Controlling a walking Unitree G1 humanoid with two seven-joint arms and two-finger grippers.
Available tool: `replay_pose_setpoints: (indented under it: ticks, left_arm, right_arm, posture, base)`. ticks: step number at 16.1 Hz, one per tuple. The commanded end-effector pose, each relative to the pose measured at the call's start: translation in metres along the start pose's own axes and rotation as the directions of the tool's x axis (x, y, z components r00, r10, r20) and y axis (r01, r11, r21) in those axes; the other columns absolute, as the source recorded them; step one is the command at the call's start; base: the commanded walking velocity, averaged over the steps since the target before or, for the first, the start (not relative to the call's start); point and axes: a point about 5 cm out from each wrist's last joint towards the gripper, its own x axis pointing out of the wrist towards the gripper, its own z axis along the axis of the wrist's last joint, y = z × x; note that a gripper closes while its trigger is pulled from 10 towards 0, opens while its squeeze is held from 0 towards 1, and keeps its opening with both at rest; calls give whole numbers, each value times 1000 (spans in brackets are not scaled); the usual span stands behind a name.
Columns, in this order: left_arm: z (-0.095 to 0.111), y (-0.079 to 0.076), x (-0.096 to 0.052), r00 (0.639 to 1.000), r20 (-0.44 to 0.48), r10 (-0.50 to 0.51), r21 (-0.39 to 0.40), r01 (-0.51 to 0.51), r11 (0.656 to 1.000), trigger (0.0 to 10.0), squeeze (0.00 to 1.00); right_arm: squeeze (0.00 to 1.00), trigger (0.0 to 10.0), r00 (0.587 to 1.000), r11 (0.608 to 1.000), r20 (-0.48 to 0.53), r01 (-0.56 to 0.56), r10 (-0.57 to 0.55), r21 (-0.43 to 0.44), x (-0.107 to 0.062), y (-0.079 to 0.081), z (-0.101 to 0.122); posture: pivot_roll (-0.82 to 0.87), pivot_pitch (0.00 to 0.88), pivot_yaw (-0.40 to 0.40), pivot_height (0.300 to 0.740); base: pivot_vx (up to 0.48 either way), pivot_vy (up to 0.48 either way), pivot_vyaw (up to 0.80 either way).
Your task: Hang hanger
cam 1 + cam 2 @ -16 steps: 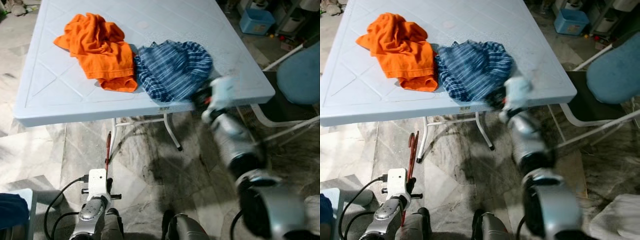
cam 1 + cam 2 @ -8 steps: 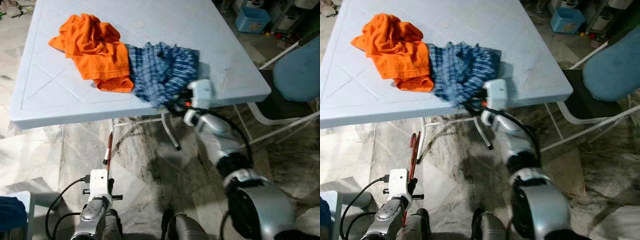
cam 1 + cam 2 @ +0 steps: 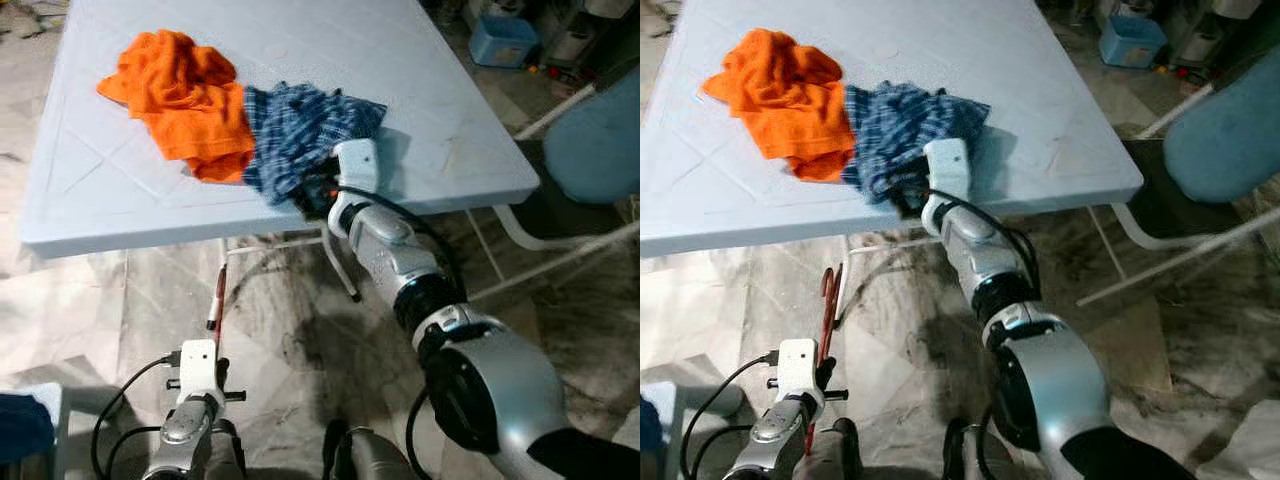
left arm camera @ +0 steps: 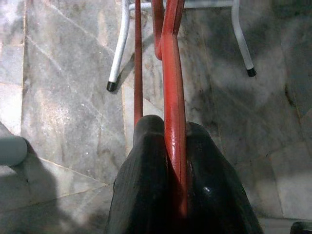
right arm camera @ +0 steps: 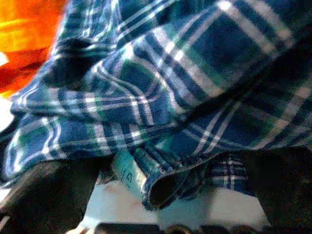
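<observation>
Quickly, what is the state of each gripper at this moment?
Left gripper: shut on the red hanger.
Right gripper: open, fingers either side of the blue plaid shirt hem.

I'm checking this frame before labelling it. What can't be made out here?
- Right gripper, eye views: its tips are buried in the blue plaid shirt, so no grip is confirmed.
- Right wrist view: fingers are dark blurs at the picture's edges.
- Red hanger, left wrist view: its upper part is cut off by the edge; the left gripper is shut on it.
- Orange garment: crumpled, type unclear.
</observation>
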Motion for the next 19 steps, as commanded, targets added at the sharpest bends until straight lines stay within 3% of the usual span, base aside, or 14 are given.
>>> replay_pose_setpoints:
  ticks: [1, 2, 3, 4, 7, 11, 13, 15, 19]
  left_arm:
    - [-20, -2, -7, 997, -74, 2, -7, -2, 1000, 10000, 0]
    - [-20, -1, -7, 997, -76, 1, -5, -2, 1000, 10000, 0]
    - [-20, -1, -7, 997, -77, 1, -3, -1, 1000, 10000, 0]
    - [-20, -1, -7, 997, -80, -1, -1, 1, 1000, 10000, 0]
    - [-19, -1, -5, 996, -90, -5, 3, 6, 1000, 10000, 0]
    - [-13, -7, -1, 994, -101, -43, 25, 46, 999, 10000, 0]
    - [-9, -9, 2, 993, -103, -62, 37, 66, 997, 10000, 0]
    - [-3, -11, 6, 991, -104, -81, 53, 87, 995, 10000, 0]
    - [9, -14, 11, 988, -100, -117, 95, 127, 987, 10000, 0]
  right_arm:
    - [788, 10000, 991, 992, 57, 123, -124, 21, -1, -20, 14]
    - [447, 10000, 977, 982, 107, 185, -187, 24, -3, -34, 26]
    - [173, 10000, 964, 974, 140, 225, -225, 14, -5, -43, 34]
    - [0, 10000, 951, 966, 176, 257, -253, -1, -7, -51, 42]
    - [0, 10000, 927, 949, 228, 313, -296, -40, -15, -73, 48]
    - [0, 10000, 923, 933, 241, 337, -300, -126, -35, -101, 26]
    - [0, 10000, 915, 935, 249, 345, -317, -79, -44, -112, 20]
    - [0, 10000, 908, 942, 258, 333, -330, 35, -55, -123, 11]
    - [0, 10000, 876, 918, 281, 357, -393, 170, -81, -142, -11]
  posture:
    - [132, 228, -102, 740]
    - [129, 226, -99, 740]
    - [126, 224, -97, 740]
    - [122, 221, -95, 740]
    - [104, 213, -86, 740]
    - [58, 197, -56, 740]
    - [38, 192, -36, 740]
    - [17, 179, -10, 740]
    - [-13, 155, 41, 740]
  base:
    - [0, 0, 0]
    - [0, 0, 0]
    - [0, 0, 0]
    - [0, 0, 0]
    - [0, 0, 0]
    - [0, 0, 0]
    - [0, 0, 0]
    - [0, 0, 0]
    - [0, 0, 0]
